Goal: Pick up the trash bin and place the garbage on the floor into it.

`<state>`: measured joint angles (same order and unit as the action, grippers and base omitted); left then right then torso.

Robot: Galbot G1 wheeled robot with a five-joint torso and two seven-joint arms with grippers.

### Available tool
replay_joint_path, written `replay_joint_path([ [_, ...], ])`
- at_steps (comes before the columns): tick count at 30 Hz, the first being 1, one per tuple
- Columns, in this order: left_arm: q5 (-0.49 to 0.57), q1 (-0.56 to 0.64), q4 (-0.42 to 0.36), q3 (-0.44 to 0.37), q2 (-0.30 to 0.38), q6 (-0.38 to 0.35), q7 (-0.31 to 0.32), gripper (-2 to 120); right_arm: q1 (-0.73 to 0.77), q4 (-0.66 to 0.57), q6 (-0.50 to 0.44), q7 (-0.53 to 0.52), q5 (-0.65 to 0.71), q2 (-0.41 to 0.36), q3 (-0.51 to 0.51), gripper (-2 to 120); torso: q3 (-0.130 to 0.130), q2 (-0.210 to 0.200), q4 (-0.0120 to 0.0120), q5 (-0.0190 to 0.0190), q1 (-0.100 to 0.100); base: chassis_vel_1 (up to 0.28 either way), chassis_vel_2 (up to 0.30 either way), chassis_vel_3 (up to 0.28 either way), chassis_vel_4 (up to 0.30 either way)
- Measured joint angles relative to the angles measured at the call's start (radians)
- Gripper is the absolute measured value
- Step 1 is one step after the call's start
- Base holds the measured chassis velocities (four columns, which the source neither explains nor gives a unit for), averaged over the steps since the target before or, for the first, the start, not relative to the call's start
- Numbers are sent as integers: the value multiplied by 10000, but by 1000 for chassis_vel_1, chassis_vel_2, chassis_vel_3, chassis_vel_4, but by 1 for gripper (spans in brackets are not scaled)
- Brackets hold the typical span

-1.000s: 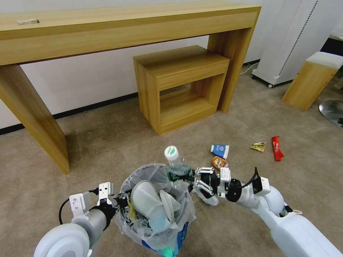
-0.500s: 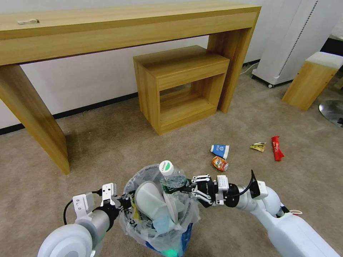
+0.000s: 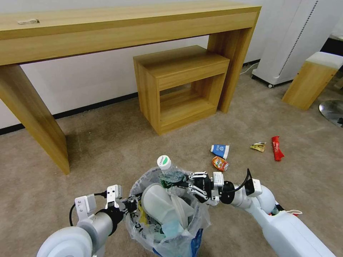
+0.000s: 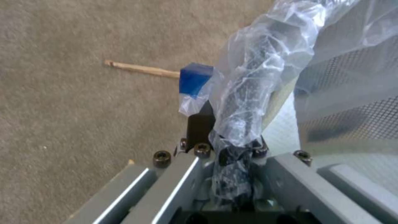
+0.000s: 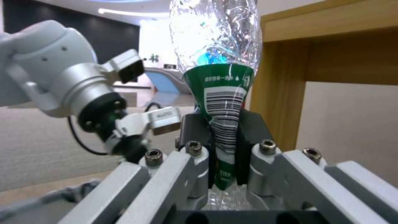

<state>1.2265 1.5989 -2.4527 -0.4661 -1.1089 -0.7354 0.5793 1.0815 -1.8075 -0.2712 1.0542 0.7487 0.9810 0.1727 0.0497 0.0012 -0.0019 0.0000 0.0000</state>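
The right gripper clamps a crushed bottle cap-up right over the trash bin, whose bagged rim the left gripper pinches, so the drop is straight down.

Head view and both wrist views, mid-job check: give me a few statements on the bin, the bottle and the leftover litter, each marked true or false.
1. The right gripper is shut on the bottle. True.
2. The bottle lies flat on the floor. False: it is held over the trash bin, cap up.
3. The left gripper clamps the bin's bagged rim. True.
4. The trash bin is empty. False: white slippers sit inside.
5. The blue-white cup, orange can, yellow wrapper and red wrapper lie on the floor. True.
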Motion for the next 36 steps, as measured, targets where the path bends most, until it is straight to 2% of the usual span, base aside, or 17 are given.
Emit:
replay_joint_path([
  [8,-24,-29,18,120,50,-3,-10,1,-24,31,-63,-171,-8,-27,-5,7,0,0,0,0,0,0,0,0,0],
  [11,-28,-59,47,124,55,-4,-19,1,-30,16,-70,-266,-5,-57,5,14,0,0,0,0,0,0,0,0,0],
  [14,-45,-116,107,124,59,-3,-28,1,-56,-11,-82,-338,18,-89,5,27,0,0,0,-1,0,0,0,0,0],
  [15,-45,-116,107,124,59,-3,-28,1,-56,-11,-82,-338,18,-89,5,27,0,0,0,-1,0,0,0,0,0],
  [17,-52,-157,146,121,63,-3,-37,1,-61,-25,-84,-334,38,-108,5,39,0,0,0,0,0,0,0,0,0],
  [19,-53,-172,160,116,65,-4,-39,1,-61,-33,-85,-330,47,-114,5,41,0,0,0,0,0,0,0,0,0],
  [22,-54,-252,218,62,76,-4,-53,1,-63,-82,-86,-226,76,-154,4,59,0,0,0,0,0,0,0,0,0],
  [23,-54,-252,218,62,76,-4,-53,1,-63,-82,-86,-226,76,-154,4,59,0,0,0,0,0,0,0,0,0],
  [26,-52,-352,276,-27,93,-3,-81,1,-46,-126,-86,-91,85,-198,44,72,0,0,0,-1,0,0,0,0,0],
  [27,-52,-352,276,-27,93,-3,-81,1,-46,-126,-86,-91,85,-198,44,72,0,0,0,-1,0,0,0,0,0],
  [30,-25,-425,303,-155,116,-4,-131,1,24,-164,-86,37,85,-261,112,87,0,0,0,0,0,0,0,0,0],
  [31,-25,-425,303,-155,116,-4,-131,1,24,-164,-86,37,85,-261,112,87,0,0,0,0,0,0,0,0,0],
  [34,-14,-468,320,-249,126,-3,-193,1,110,-223,-86,133,82,-316,188,99,0,0,0,0,0,0,0,0,0],
  [36,-8,-484,330,-290,127,-3,-202,1,142,-254,-86,139,83,-335,211,100,0,0,0,0,0,0,0,0,0],
])
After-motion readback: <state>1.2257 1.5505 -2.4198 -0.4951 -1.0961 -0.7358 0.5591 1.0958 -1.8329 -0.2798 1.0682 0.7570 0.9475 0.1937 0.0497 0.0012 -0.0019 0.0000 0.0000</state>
